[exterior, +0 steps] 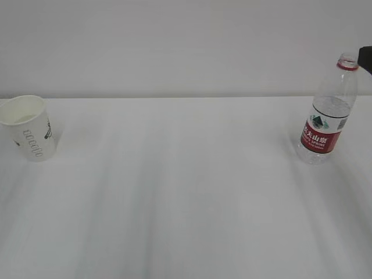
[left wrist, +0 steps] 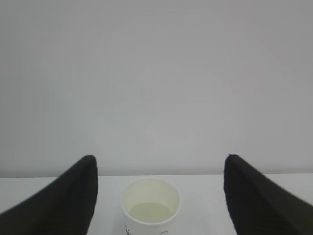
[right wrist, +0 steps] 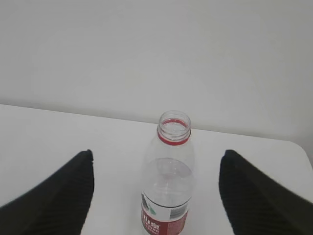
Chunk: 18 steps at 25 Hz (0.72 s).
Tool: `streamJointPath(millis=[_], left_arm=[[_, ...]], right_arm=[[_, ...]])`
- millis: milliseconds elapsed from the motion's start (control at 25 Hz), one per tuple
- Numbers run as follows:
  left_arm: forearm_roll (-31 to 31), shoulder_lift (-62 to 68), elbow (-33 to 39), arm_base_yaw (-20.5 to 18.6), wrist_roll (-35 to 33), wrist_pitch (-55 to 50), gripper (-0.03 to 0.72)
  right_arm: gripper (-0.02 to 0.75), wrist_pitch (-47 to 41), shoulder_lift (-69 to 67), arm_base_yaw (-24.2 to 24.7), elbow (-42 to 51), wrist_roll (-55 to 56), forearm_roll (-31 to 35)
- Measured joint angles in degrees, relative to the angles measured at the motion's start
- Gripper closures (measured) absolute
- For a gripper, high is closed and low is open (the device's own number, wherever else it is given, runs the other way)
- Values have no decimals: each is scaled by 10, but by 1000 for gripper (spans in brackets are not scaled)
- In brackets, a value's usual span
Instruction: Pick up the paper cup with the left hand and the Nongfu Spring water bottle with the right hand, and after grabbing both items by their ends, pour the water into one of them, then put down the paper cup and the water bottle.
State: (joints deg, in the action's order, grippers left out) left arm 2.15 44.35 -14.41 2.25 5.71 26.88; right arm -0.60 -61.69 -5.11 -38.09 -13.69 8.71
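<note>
The paper cup stands upright at the table's far left, its grey lettering facing right. In the left wrist view the cup sits low between my left gripper's two black fingers, which are wide open and clear of it. The Nongfu Spring water bottle stands upright and uncapped at the right, red label forward. My right gripper is open, one finger on each side of the bottle without touching it. I cannot make out the water level.
The white table runs back to a plain pale wall. A black part of the right arm shows at the right edge, beside the bottle's neck. The left arm is outside the exterior view.
</note>
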Motion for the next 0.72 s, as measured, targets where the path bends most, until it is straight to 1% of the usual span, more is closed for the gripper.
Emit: streamJointPath(millis=[200,440,720], left_arm=[[2,-34,-21,0,0,-70,101],[25,-71,-78,0,0,-170,101],[41,-120,-134,0,0,-264,103]], right_arm=[[143,-46,47,0,1,0,-1],[143,-82,110,0,1,-1,-2],[144,-138,173,0,1,-1,-6]])
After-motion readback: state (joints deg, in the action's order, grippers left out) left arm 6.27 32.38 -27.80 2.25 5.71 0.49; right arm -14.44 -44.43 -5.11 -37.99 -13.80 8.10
